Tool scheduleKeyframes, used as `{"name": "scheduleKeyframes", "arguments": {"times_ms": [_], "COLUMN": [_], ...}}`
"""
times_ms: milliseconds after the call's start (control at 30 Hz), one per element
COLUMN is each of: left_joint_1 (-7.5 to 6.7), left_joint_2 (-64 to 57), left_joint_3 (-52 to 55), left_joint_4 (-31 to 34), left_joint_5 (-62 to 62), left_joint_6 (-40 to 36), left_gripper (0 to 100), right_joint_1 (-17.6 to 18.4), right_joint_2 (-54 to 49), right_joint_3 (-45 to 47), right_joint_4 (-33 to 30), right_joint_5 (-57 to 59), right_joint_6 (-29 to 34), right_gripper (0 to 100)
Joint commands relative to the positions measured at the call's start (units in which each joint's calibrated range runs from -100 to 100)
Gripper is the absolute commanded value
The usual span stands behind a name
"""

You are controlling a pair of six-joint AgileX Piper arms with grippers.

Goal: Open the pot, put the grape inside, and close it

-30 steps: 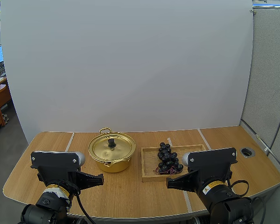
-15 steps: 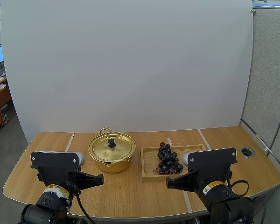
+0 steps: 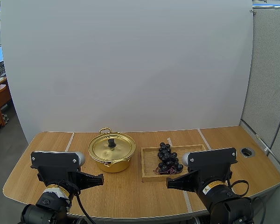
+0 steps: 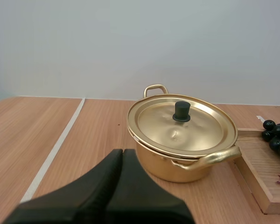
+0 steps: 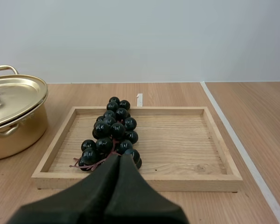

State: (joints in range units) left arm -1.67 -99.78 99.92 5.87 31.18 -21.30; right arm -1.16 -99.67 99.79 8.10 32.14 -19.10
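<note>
A gold pot stands at the table's middle left, its lid on, with a black knob on top. A bunch of dark grapes lies in the left part of a wooden tray just right of the pot. My left gripper is shut, its fingers together as one wedge, a short way in front of the pot. My right gripper is shut too, pointing at the near end of the grapes from before the tray. In the high view both grippers hover near the table's front edge.
Pale tape lines run across the wooden table. A round cable hole sits at the far right. Open tabletop lies left of the pot and right of the tray.
</note>
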Motion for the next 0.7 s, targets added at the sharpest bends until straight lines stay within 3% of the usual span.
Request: {"name": "scheduleKeyframes", "arguments": {"times_ms": [0,667], "left_joint_1": [0.03,0.03], "left_joint_2": [-0.22,-0.22], "left_joint_3": [0.08,0.08], "left_joint_4": [0.34,0.34], "left_joint_5": [-1.88,-1.88], "left_joint_6": [-0.53,-0.53], "left_gripper": [1,1], "right_joint_1": [-0.22,-0.22], "right_joint_2": [-0.33,-0.33], "right_joint_3": [0.21,0.21], "right_joint_4": [0.12,0.26], "right_joint_5": [-0.40,-1.79], "right_joint_6": [0.07,0.07], "right_gripper": [0,0]}}
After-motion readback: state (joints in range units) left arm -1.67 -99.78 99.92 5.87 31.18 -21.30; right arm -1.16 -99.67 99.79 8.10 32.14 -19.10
